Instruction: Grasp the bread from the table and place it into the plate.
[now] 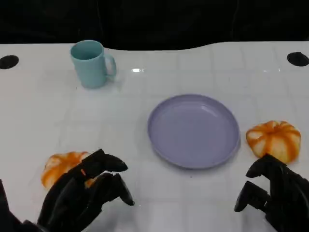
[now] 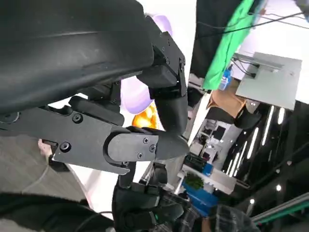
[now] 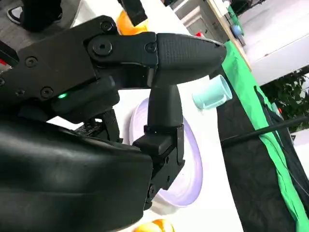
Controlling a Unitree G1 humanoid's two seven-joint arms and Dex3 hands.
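Two orange-and-white pumpkin-shaped breads lie on the white table. One bread [image 1: 273, 140] sits just right of the lilac plate [image 1: 193, 130], which holds nothing. The other bread [image 1: 60, 166] lies at the front left, partly covered by my left hand [image 1: 87, 193]. That hand hovers at the bread's near right side with fingers apart and holds nothing. My right hand [image 1: 275, 193] is just in front of the right bread, fingers loosely bent, with nothing in it. In the left wrist view the plate [image 2: 135, 94] and the right bread [image 2: 147, 118] show past my fingers [image 2: 169, 101].
A teal mug [image 1: 91, 63] stands at the back left, well away from the plate. Two black round holes [image 1: 298, 58] mark the table's far corners. The right wrist view shows the plate [image 3: 190, 159] and mug [image 3: 212, 94] beyond my hand.
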